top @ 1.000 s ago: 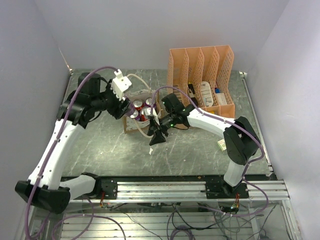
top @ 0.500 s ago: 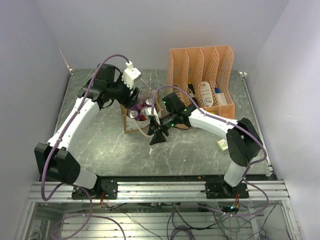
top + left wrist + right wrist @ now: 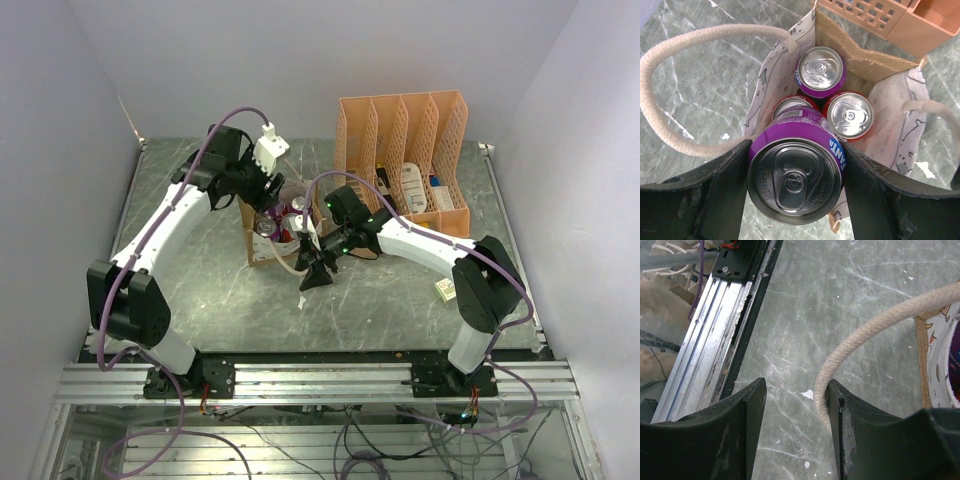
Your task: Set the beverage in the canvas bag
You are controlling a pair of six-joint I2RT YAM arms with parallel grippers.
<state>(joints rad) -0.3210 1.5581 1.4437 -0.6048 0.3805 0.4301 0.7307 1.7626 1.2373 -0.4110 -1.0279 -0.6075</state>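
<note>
A purple Fanta can, the beverage, is upright in my left gripper, which is shut on its sides. It hangs just above the open mouth of the canvas bag. Four cans stand inside the bag: two purple ones and two red ones. In the top view the bag sits mid-table with my left gripper over it. My right gripper is open at the bag's near side, with a cream rope handle resting against the inside of its right finger.
The orange file organizer stands just behind and right of the bag, holding a few items. A small packet lies near the right arm's elbow. The aluminium rail runs along the table's near edge.
My left arm has swung right and forward, carrying the can from beside the bag to above its mouth. The right gripper has stayed at the handle.
</note>
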